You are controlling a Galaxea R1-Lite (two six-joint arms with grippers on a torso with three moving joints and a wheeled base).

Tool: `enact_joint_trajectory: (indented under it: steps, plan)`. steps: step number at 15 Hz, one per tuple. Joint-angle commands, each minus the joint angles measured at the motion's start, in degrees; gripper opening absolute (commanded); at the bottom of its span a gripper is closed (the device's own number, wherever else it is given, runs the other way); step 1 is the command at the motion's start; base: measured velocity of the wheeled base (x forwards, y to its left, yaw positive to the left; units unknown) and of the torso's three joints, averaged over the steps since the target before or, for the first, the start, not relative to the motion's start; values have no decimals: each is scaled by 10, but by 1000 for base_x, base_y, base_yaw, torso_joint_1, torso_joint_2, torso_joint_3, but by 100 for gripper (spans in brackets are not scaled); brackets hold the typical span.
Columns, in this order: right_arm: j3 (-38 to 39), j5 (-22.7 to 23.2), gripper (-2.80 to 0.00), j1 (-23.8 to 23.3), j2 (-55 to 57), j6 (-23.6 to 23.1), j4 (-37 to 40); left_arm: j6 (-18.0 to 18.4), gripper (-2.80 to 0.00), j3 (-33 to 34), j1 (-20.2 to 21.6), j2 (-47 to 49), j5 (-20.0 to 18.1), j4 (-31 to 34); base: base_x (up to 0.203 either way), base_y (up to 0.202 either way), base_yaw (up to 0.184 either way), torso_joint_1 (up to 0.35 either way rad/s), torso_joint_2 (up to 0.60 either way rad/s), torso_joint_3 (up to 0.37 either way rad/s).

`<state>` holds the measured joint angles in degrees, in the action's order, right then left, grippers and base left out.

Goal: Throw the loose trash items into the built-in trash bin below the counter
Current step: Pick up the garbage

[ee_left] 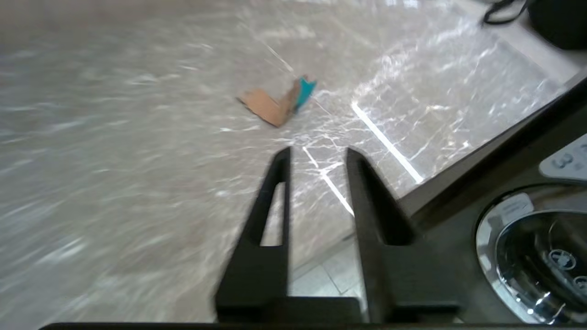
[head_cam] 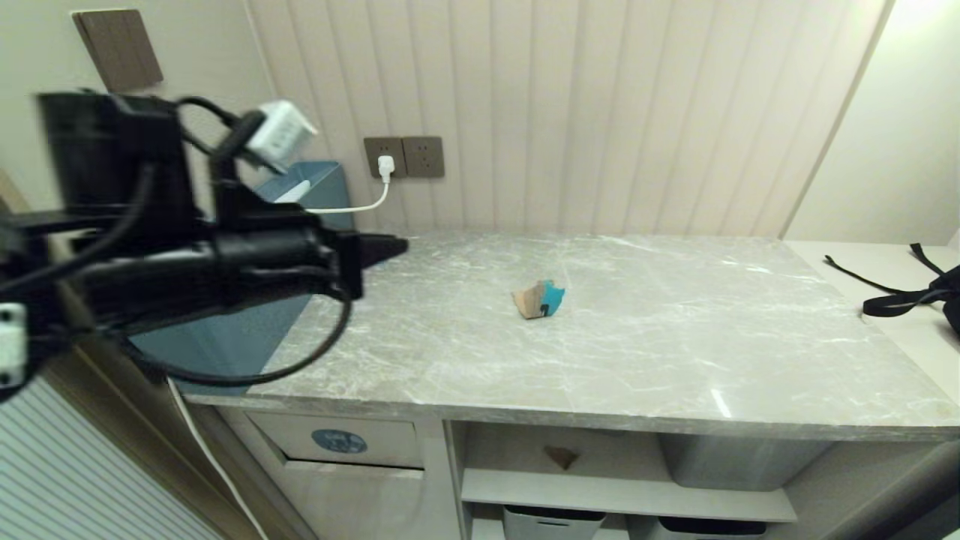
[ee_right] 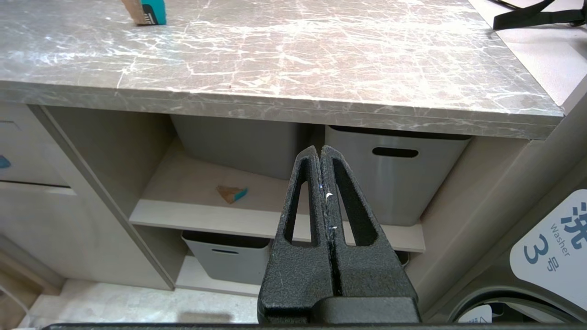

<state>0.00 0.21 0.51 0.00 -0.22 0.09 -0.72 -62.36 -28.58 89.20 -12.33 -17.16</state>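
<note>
The marble worktop (head_cam: 675, 337) carries one cardboard scrap (head_cam: 538, 299), lying well ahead of the left gripper (ee_left: 316, 156), whose fingers stand slightly parted and empty, likely lining up a grasp. The right gripper (ee_right: 320, 153) hangs below the worktop edge, fingers pressed together, empty; beyond them a small triangle scrap (ee_right: 231, 193) lies on the shelf (ee_right: 192, 215).

— How many cardboard scraps can you see?
— Two: one scrap (head_cam: 538, 299) on my counter (head_cam: 645, 360), one small triangle (ee_right: 232, 194) on the shelf (ee_right: 192, 215) beneath.
— Storage bins?
— Three grey bins (ee_right: 394, 178) from my right wrist camera.
— Wall sockets?
— Two sockets (head_cam: 404, 157), one holding a white plug (head_cam: 385, 168).
— Trash flaps?
— One flap (head_cam: 341, 441), with one blue sticker (head_cam: 339, 441).
</note>
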Motion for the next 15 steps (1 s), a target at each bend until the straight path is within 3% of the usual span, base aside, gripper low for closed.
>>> enact_joint_trajectory:
  steps: [1, 4, 8, 12, 15]
  plan:
    - [0, 0, -280, 0, -1, 0, 0, 3, 0, -53, -41, 187, 8, -47, 0, 0, 0, 0, 0, 0]
    - [0, 0, -280, 0, -1, 0, 0, 7, 0, -117, -52, 294, 14, -158, 0, 0, 0, 0, 0, 0]
    - [0, 0, -280, 0, -1, 0, 0, 64, 0, -260, -54, 437, 24, -291, 0, 0, 0, 0, 0, 0]
    - [0, 0, -280, 0, -1, 0, 0, 82, 0, -431, -62, 546, 45, -324, 0, 0, 0, 0, 0, 0]
    - [0, 0, -280, 0, -1, 0, 0, 85, 0, -472, -78, 578, 66, -301, 0, 0, 0, 0, 0, 0]
